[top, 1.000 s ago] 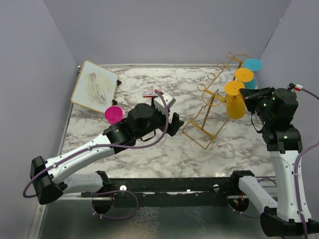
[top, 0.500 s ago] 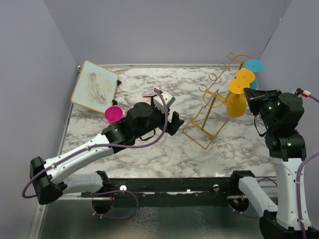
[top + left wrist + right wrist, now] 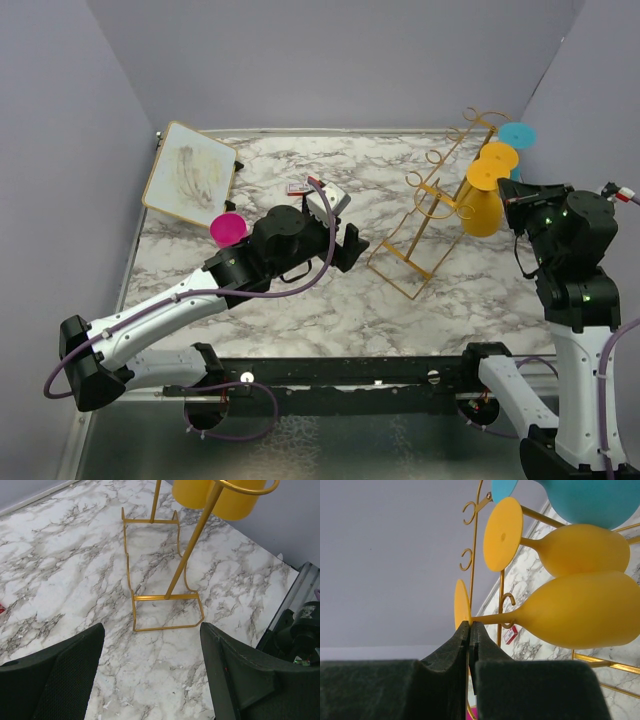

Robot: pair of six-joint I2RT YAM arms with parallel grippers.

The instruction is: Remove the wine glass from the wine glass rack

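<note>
Since a second ago the right arm has drawn back toward the side wall [image 3: 590, 110], and the yellow wine glass [image 3: 480, 210] has come with it. The top of the wine glass rack [image 3: 425, 225] leans the same way.

The right gripper [image 3: 470, 627] is fully closed, pinching the edge of the glass's foot. From the fingertips the stem runs to the right and slightly up. The bowl lies beyond it, so the long axis lies across the fingers. The stem sits in a curled hook [image 3: 507, 600] just past the fingertips, so by my reading the glass is not yet free.

A second yellow glass [image 3: 585, 547] hangs just above and a teal glass [image 3: 590, 500] above that. Room behind the hand is short, with the wall near.

The left gripper [image 3: 152, 630] stands wide apart and empty over the table [image 3: 65, 580], with the rack's foot ahead of it.
</note>
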